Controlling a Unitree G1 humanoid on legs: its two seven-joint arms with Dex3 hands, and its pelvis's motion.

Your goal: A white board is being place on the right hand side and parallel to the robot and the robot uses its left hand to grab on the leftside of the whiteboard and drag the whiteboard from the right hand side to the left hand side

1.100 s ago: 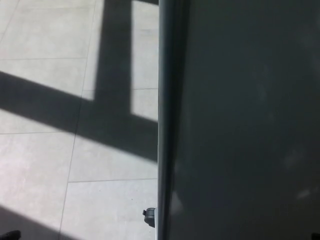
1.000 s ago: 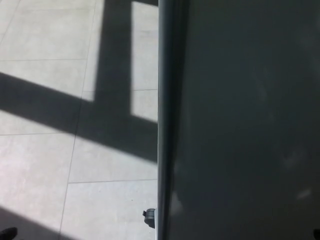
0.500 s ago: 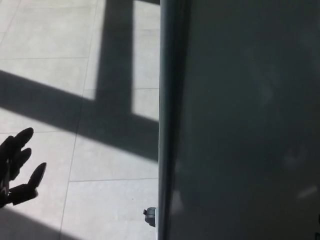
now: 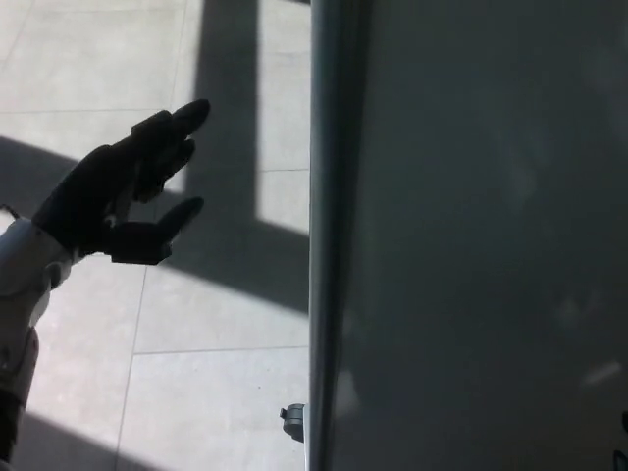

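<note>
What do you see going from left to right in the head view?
Left arm → left hand → floor → board edge → whiteboard.

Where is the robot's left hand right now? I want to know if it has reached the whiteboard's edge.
In the head view, the left hand is raised at upper left over the tiled floor, fingers apart, short of the whiteboard and its left edge.

The whiteboard (image 4: 481, 245) before me stands upright, its grey, shaded face filling everything right of its pale metal frame edge (image 4: 322, 235), which runs straight top to bottom above the tiled floor (image 4: 206, 373).
</note>
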